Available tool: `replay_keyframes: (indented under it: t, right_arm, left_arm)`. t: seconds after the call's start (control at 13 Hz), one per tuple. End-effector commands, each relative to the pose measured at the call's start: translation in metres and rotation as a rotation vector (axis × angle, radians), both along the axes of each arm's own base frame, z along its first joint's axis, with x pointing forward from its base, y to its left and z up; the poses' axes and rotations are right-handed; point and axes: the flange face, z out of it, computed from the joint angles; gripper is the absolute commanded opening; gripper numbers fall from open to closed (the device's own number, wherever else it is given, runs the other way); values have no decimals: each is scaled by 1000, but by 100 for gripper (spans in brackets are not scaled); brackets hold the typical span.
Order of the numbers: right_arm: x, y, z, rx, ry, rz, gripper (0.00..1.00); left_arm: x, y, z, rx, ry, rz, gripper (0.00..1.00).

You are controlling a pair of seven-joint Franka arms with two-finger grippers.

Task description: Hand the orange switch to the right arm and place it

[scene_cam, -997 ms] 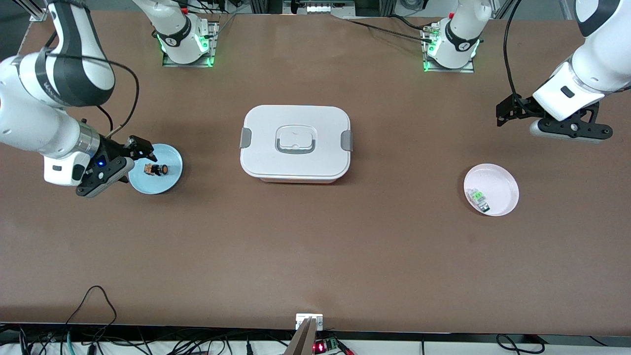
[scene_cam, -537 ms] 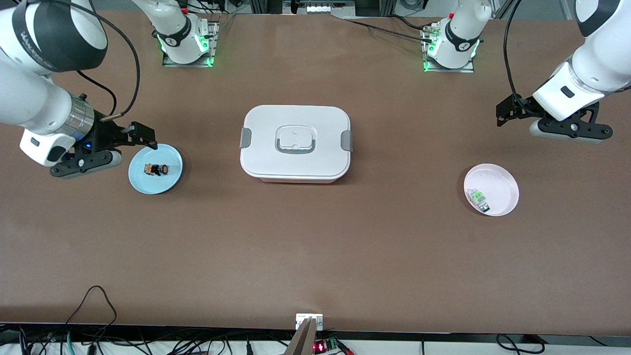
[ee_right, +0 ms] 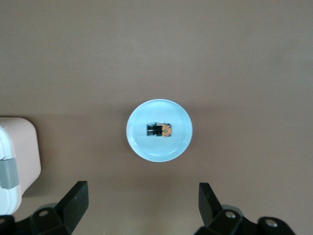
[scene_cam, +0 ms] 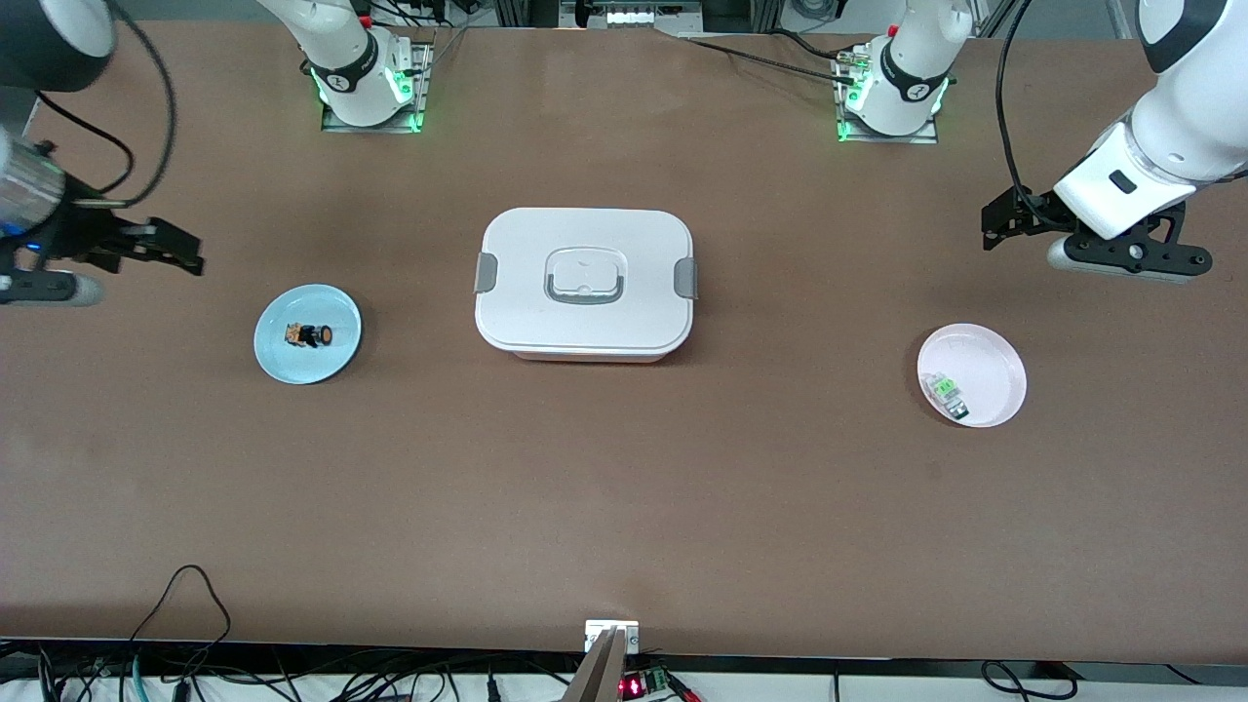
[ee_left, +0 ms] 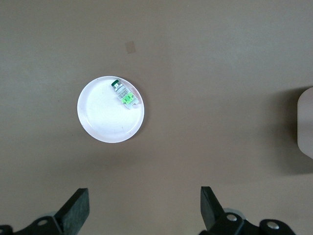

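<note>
The orange switch (scene_cam: 310, 334), tiny and black with an orange part, lies on a light blue plate (scene_cam: 336, 356) toward the right arm's end of the table. It also shows in the right wrist view (ee_right: 159, 130) on that plate (ee_right: 142, 147). My right gripper (scene_cam: 180, 249) is open and empty, up in the air over bare table beside the plate; its jaws stand wide apart in the right wrist view (ee_right: 142, 205). My left gripper (scene_cam: 994, 229) is open and empty, waiting over bare table toward the left arm's end (ee_left: 144, 210).
A white lidded box (scene_cam: 585, 283) with grey clips stands mid-table; its edge shows in both wrist views (ee_left: 305, 122) (ee_right: 14, 161). A pale pink plate (scene_cam: 990, 361) holds a small green-and-clear component (scene_cam: 946, 393), also seen from the left wrist (ee_left: 123, 95).
My right gripper has risen and drawn away from the blue plate toward the right arm's end of the table. The switch stays on the plate. The left arm has not moved.
</note>
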Motion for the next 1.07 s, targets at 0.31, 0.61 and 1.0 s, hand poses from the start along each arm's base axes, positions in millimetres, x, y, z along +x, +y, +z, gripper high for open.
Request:
replay_keyframes:
  t: [0.31,0.61,1.0]
  right_arm:
    - [-23,-36,28,-1,19,-23,100]
    - [-55,-33,42,11,-9,-11,100]
    - [-76,-35,43,21,-27,-28,100]
  left_arm:
    - [-1,1,4,8,-7,3,100]
    - [-1,1,4,8,-6,1,100]
    - [-1,1,4,6,-6,3,100]
